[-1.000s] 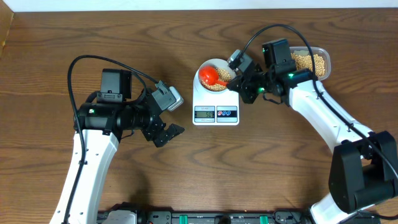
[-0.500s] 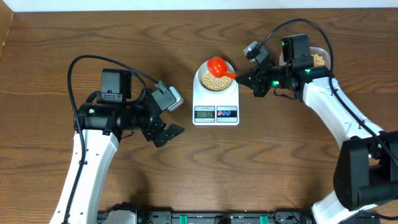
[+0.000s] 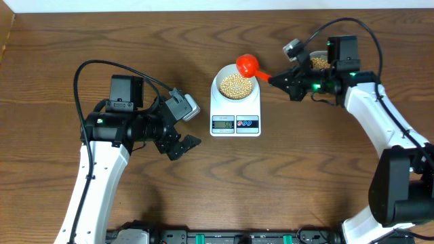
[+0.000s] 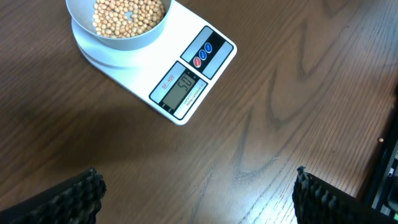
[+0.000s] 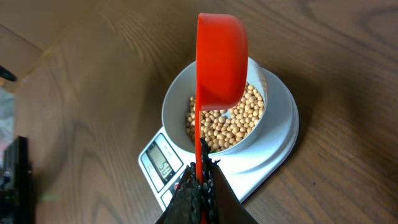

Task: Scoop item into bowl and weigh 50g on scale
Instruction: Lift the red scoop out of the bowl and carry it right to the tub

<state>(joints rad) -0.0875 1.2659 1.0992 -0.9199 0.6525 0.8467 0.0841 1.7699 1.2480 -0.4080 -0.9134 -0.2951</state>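
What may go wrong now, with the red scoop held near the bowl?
1. The red plastic scoop hangs tilted close to the rim of the pale round bowl; a bump may shift the bowl on the flat white scale and spoil the reading.
2. The right hand pinches only the thin handle end, so the scoop may twist or slip onto the small tan beans.

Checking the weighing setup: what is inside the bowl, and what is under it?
Inside the bowl lies a layer of tan beans, covering nearly all its bottom. Under it is the white scale; the platform patch directly beneath the bowl is hidden.
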